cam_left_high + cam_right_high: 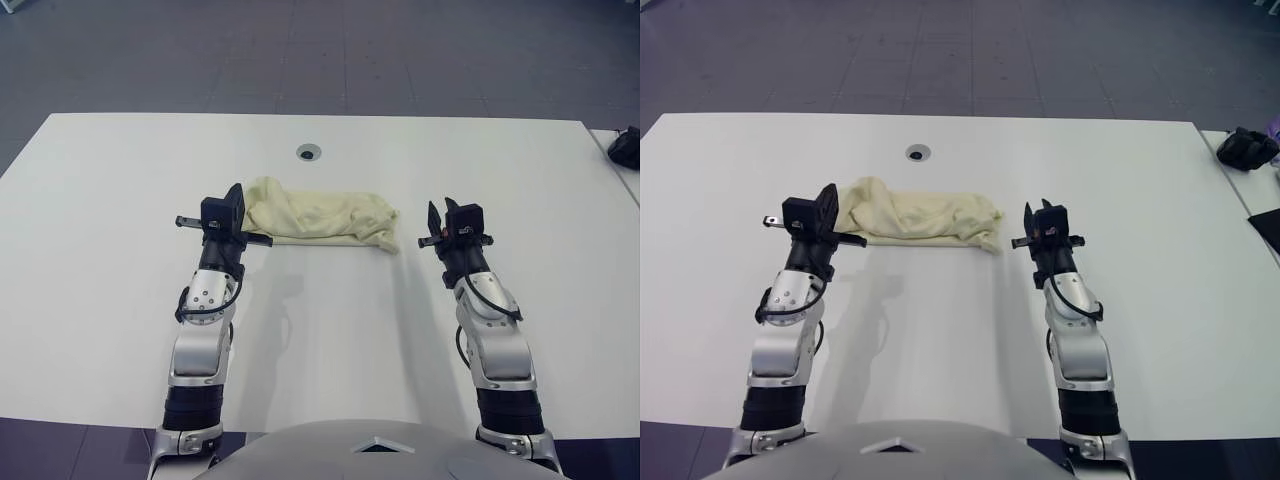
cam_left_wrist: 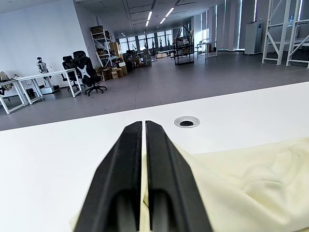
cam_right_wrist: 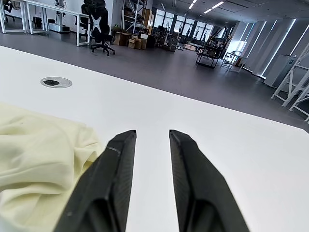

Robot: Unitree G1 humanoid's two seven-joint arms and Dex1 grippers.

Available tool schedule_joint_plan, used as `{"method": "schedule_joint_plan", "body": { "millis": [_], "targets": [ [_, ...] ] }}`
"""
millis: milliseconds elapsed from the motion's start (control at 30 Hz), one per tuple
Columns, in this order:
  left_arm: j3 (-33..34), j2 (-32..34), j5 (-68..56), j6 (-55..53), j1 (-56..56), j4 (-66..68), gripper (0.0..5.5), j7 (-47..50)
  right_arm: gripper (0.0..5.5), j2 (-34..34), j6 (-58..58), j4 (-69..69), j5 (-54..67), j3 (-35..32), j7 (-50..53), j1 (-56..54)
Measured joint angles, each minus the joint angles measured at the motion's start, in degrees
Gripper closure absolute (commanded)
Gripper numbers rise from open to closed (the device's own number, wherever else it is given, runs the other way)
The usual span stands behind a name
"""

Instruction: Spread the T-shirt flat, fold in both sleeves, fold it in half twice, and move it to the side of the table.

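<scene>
The T-shirt lies bunched in a wrinkled roll on the table, a little to the robot's side of the round cable port, running from left of the port out to the port's right. It is not spread at all, so the step in hand looks to be the flattening. The left gripper sits on the robot's side of the port and a little to its left, at the shirt's near end, its two fingers pressed together; whether any cloth is caught between them cannot be told. The right gripper hangs well to the right of the port, just off the shirt's far end, fingers parted and holding nothing. To do this well, each gripper should probably take a single layer at an outer edge, a hem or shoulder rather than a thick fold, since a pinch on the bunched middle would only drag the whole lump. The right one needs to come in toward the port and low enough to trap fabric before it closes. Then pulling the two ends apart, away from the port's line, with the cloth lifted slightly, should let the folds fall out rather than smear across the table.
</scene>
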State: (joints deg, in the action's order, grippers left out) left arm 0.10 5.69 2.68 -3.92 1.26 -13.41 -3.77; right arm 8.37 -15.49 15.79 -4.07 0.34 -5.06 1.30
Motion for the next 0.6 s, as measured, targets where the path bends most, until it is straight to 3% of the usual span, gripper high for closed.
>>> {"method": "schedule_joint_plan", "body": {
  "millis": [67,100,167,233,333,367,433,467,567,600],
  "targets": [
    [0.04,0.0,0.0,-0.02,0.12,0.01,5.29,0.0,4.89,0.02,0.0,0.1,0.21,0.02,-0.3,-0.02],
    [0.05,0.01,0.02,-0.02,0.11,0.02,5.21,0.01,4.65,0.04,0.0,0.09,0.38,0.03,-0.52,-0.05],
    [0.08,0.07,0.02,0.0,-0.13,0.27,5.47,-0.2,4.83,0.04,0.09,0.05,0.66,-0.08,-0.58,-0.24],
    [0.02,0.62,0.03,0.28,-1.33,1.33,5.19,-0.98,4.43,0.04,0.69,-0.04,0.72,-0.43,-0.07,-0.17],
    [-0.07,2.34,0.28,0.54,-3.56,2.54,5.5,-2.19,4.87,-0.37,1.2,-0.1,0.75,-1.61,1.39,0.68],
    [0.08,2.81,0.27,0.73,-4.0,2.91,5.32,-2.76,5.02,-0.43,1.24,-0.11,0.75,-1.66,1.44,0.77],
    [0.23,3.3,0.15,0.8,-4.17,3.19,4.99,-3.15,4.73,-0.58,1.32,-0.11,0.72,-1.41,1.44,0.72],
    [0.31,3.7,0.16,0.8,-4.17,3.22,5.27,-3.18,4.63,-0.72,1.32,-0.1,0.71,-1.31,1.46,0.68],
    [0.57,4.08,0.07,0.81,-4.13,3.42,5.07,-3.21,4.12,-0.9,1.38,-0.08,0.69,-1.23,1.51,0.72],
    [0.56,4.08,0.07,0.81,-4.12,3.46,4.89,-3.18,4.32,-0.91,1.38,-0.07,0.68,-1.23,1.59,0.78]
  ]
}}
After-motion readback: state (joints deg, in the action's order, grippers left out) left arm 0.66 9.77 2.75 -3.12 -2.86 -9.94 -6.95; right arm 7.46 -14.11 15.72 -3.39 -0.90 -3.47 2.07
